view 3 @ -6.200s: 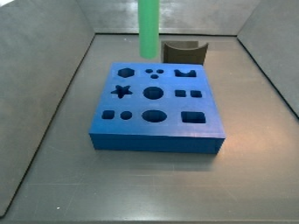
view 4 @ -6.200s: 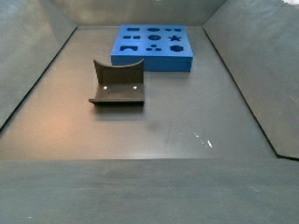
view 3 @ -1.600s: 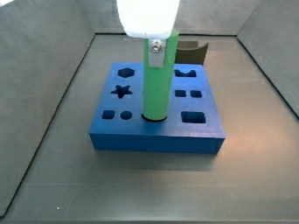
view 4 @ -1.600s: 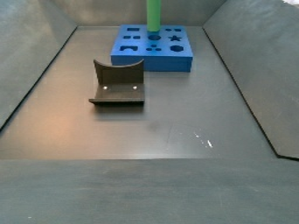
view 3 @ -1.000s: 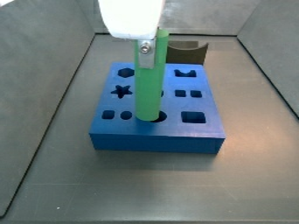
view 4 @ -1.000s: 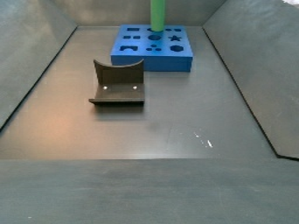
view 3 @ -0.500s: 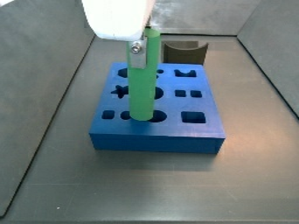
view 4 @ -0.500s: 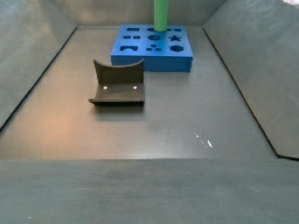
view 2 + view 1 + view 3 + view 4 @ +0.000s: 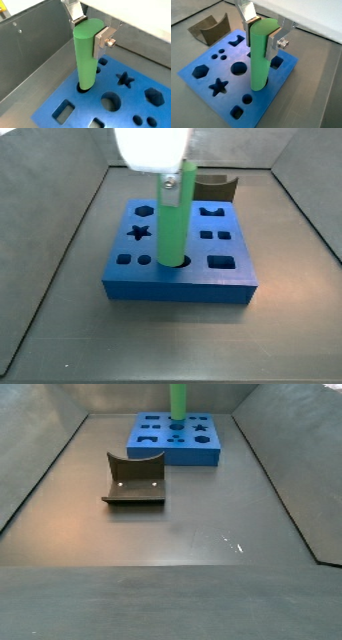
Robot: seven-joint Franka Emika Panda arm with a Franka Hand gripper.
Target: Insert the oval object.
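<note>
The oval object is a long bright green rod (image 9: 174, 228), also seen in both wrist views (image 9: 261, 60) (image 9: 85, 60) and in a side view (image 9: 178, 398). My gripper (image 9: 171, 183) is shut on its upper end, the silver fingers (image 9: 276, 40) pressing its two flat sides. The rod stands nearly upright, leaning slightly. Its lower end rests at the oval hole in the front row of the blue block (image 9: 187, 280). How deep it sits I cannot tell. The gripper also shows in both wrist views (image 9: 262, 31) (image 9: 90, 30).
The blue block (image 9: 171, 450) has several other shaped holes, among them a star (image 9: 136, 231) and a rectangle (image 9: 222, 260). The fixture, a dark grey curved bracket (image 9: 135, 480), stands on the floor behind the block (image 9: 214, 186). Grey walls enclose the floor.
The gripper and rod have shifted a little to the right over the block in the last half second, after drifting left before that. The rod's lower end stays at the oval hole.
</note>
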